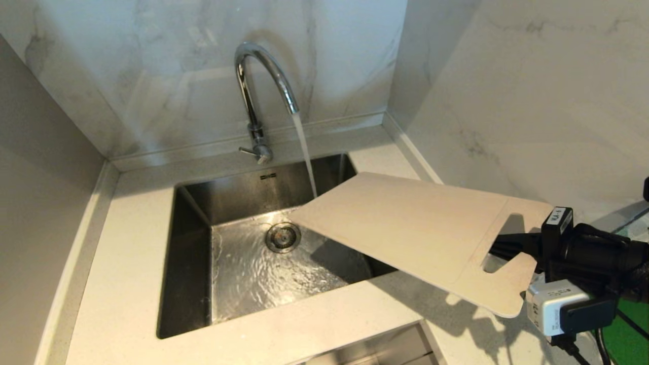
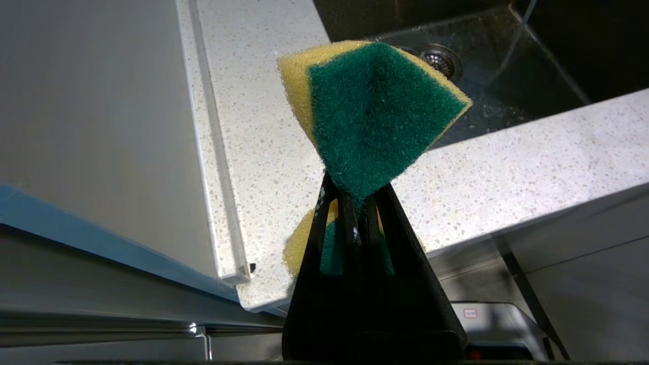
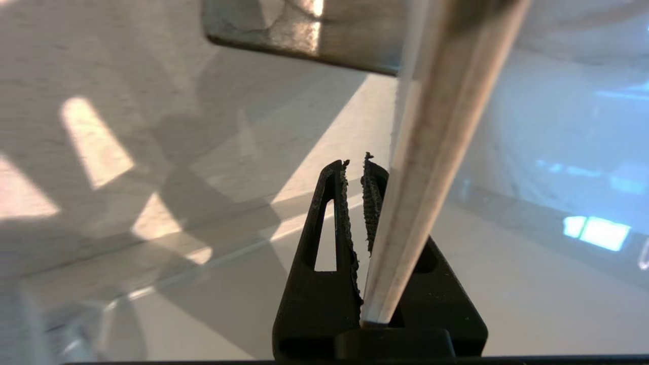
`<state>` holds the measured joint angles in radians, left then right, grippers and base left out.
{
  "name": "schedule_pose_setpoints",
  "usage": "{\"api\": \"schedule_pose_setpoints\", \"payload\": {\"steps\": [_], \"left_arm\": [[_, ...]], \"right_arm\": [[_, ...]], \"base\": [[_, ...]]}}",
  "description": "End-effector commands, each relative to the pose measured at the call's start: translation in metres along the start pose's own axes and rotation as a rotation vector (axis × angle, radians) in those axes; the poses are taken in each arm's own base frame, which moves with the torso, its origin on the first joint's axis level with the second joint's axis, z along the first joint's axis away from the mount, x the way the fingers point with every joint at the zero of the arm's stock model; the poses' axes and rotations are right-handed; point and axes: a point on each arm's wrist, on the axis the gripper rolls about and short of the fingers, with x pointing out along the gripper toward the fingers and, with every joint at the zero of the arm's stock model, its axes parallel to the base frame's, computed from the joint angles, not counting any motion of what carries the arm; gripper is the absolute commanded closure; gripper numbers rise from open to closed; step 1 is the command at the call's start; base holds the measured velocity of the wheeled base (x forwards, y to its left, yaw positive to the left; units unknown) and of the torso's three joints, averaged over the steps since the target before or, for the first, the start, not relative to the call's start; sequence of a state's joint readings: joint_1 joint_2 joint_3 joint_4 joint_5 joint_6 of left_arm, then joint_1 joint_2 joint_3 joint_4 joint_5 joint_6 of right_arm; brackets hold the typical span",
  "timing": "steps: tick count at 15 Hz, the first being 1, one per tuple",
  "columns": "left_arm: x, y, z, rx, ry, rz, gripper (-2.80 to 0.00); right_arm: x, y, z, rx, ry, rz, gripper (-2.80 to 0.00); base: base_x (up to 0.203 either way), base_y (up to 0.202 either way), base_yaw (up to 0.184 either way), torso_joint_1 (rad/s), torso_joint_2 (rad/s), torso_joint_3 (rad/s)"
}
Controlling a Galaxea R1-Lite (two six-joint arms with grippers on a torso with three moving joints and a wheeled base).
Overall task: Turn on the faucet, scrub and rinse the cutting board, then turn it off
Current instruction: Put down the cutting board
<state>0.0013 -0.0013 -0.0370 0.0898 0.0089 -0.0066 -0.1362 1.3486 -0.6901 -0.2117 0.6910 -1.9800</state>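
Note:
Water runs from the chrome faucet (image 1: 253, 91) into the steel sink (image 1: 192, 263); its thin lever (image 1: 248, 150) sticks out at the base. The pale beige cutting board (image 1: 405, 223) hangs tilted over the sink's right side and the counter, with its far corner close to the stream. My right gripper (image 1: 512, 248) is shut on the board's handle end by the slot. In the right wrist view the board's edge (image 3: 436, 152) runs down between the fingers of the right gripper (image 3: 355, 167). My left gripper (image 2: 355, 190), outside the head view, is shut on a yellow-and-green sponge (image 2: 375, 111) before the counter's front edge.
Marble walls close in the counter (image 1: 132, 284) behind and on the right. The drain (image 1: 283, 236) lies in the middle of the wet basin. Something bright green (image 1: 626, 339) shows at the lower right, behind my right arm. A grey panel stands left of the counter.

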Motion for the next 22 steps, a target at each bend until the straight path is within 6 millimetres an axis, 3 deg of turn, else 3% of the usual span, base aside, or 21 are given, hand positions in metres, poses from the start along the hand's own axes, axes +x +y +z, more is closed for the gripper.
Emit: {"api": "schedule_pose_setpoints", "payload": {"steps": [1, 6, 13, 22], "left_arm": [[0.000, 0.000, 0.000, -0.001, 0.002, 0.001, 0.00], [0.000, 0.000, 0.000, -0.001, 0.002, 0.001, 0.00], [0.000, 0.000, 0.000, -0.001, 0.002, 0.001, 0.00], [0.000, 0.000, 0.000, -0.001, 0.002, 0.001, 0.00]], "right_arm": [[-0.002, 0.012, 0.006, 0.013, 0.014, 0.036, 0.00], [-0.015, 0.024, 0.003, 0.044, 0.137, 0.082, 0.00], [-0.039, 0.022, -0.008, -0.019, 0.340, 0.102, 0.00], [-0.038, 0.025, -0.006, 0.009, 0.340, 0.112, 0.00]], "base": [[0.000, 0.000, 0.000, 0.000, 0.00, 0.000], [0.000, 0.000, 0.000, 0.000, 0.00, 0.000], [0.000, 0.000, 0.000, 0.000, 0.00, 0.000], [0.000, 0.000, 0.000, 0.000, 0.00, 0.000]]}}
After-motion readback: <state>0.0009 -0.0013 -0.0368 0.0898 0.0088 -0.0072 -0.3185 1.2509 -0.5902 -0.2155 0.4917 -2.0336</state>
